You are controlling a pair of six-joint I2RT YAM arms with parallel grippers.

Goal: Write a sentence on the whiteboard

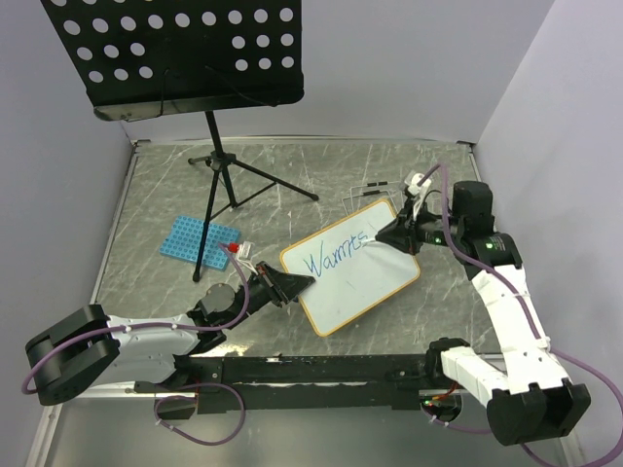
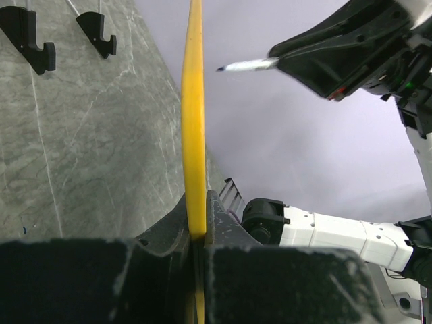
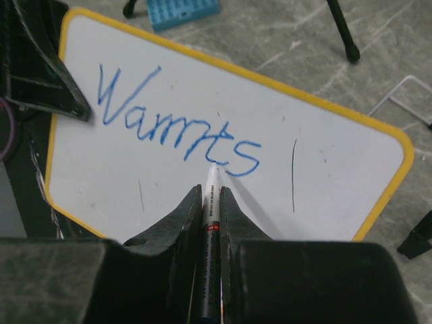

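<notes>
One music stand (image 1: pixel 175 58), blue rack (image 1: pixel 198 239) near whiteboard (image 1: pixel 370 282)

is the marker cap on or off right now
Off: the marker in the right gripper shows its bare tip, aimed at the whiteboard beside the blue writing.

Music stand (image 1: pixel 195 102) cropped at top edge, whiteboard (image 2: pixel 194 121) seen edge-on, face hidden, blue rack (image 3: pixel 182 10) cut off

Grey marbled tabletop (image 1: pixel 292 165); pale lavender walls (image 1: pixel 389 68); black perforated music stand (image 1: pixel 175 53) back left.
</notes>
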